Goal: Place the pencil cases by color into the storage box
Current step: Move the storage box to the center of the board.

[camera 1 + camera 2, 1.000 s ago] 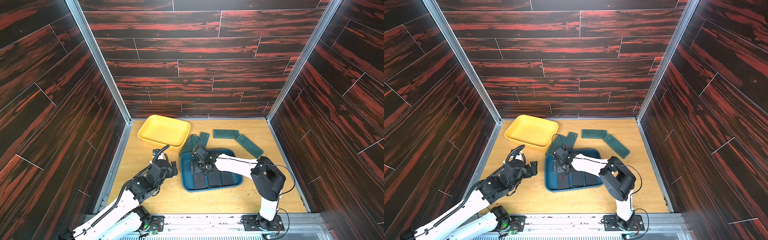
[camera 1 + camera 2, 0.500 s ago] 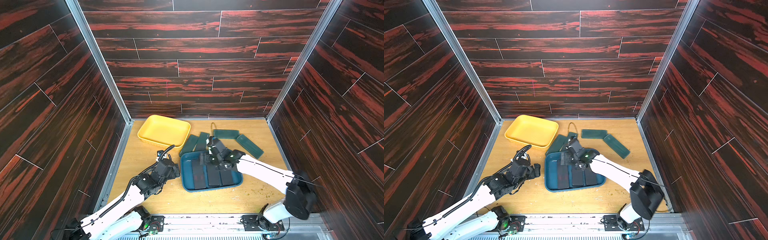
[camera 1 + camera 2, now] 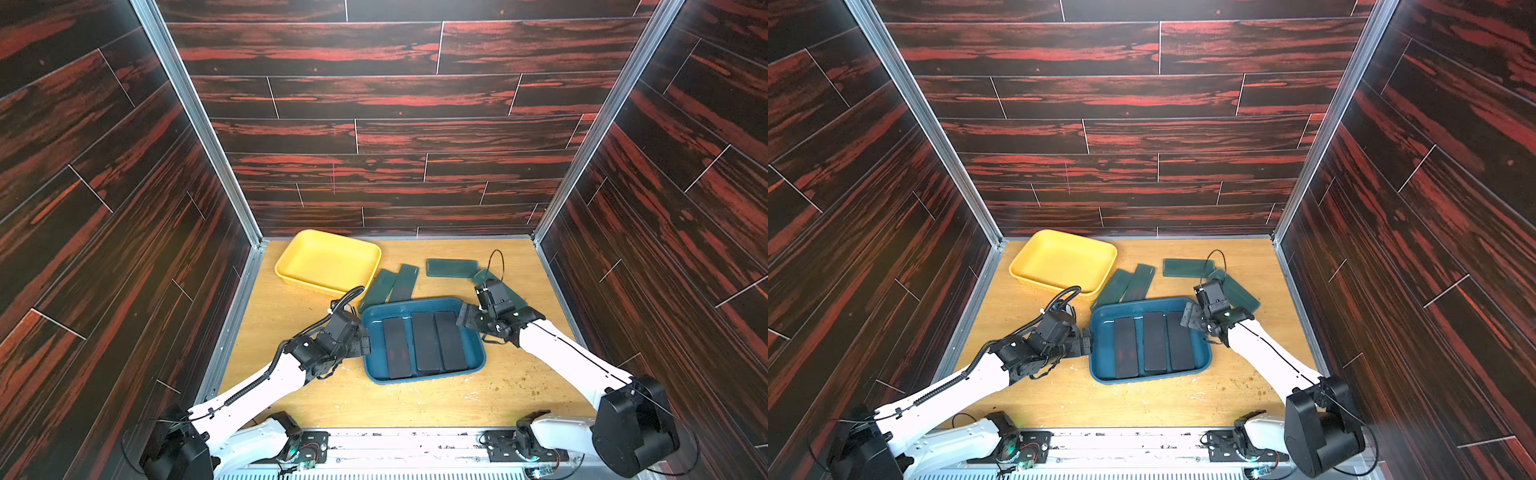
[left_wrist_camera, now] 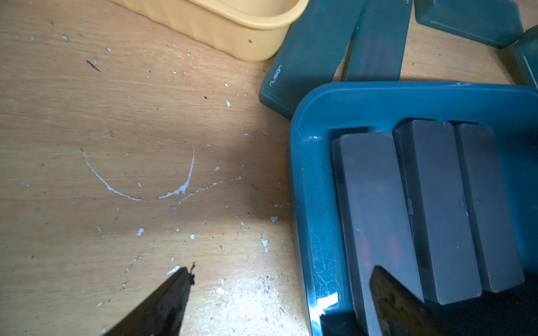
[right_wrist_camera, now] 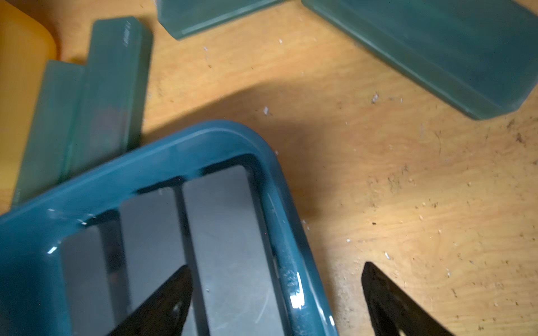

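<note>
Three black pencil cases lie side by side in the blue storage box. Several dark green pencil cases lie on the table behind it: two together, one alone, and one partly hidden by my right arm. My left gripper is open, astride the blue box's left wall. My right gripper is open, astride the right wall near the far corner. Neither holds anything. In both top views the grippers flank the box.
An empty yellow storage box stands at the back left, close to the two green cases. Dark wood-pattern walls close in the table on three sides. Bare tabletop lies in front of the blue box.
My right gripper has moved from over the blue box's left back part across to its right wall. My left gripper has moved right, up to the box's left wall.
</note>
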Robot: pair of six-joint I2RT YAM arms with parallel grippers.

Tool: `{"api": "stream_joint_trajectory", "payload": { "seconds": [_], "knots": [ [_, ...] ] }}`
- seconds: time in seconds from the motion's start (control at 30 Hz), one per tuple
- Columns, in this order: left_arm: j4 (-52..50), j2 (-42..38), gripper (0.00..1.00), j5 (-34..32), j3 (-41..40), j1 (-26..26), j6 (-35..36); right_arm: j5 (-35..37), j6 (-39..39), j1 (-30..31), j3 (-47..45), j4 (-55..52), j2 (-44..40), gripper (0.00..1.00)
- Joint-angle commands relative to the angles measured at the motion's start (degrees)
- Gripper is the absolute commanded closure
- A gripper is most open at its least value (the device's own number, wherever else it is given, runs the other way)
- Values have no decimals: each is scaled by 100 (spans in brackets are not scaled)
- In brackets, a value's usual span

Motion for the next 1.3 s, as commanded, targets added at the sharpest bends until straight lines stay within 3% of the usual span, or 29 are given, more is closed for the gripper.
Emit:
{"api": "stream_joint_trajectory", "payload": {
  "seconds": [0.0,0.33,0.6,1.07,1.27],
  "knots": [
    [43,-80,3,20,179,-13,-35,-240,5,-12,-233,-2,-105,9],
    [19,-251,3,-299,299,-14,77,-993,-184,69,-683,684,-295,13],
    [-46,-240,3,-422,356,-9,79,-918,-412,857,-258,786,227,14],
    [-618,-995,3,-1216,269,151,-198,-676,1193,2571,837,1135,1418,17],
    [-913,-1371,3,-1317,247,484,-260,-1143,1578,3159,1434,1511,2270,18]
  ]
}}
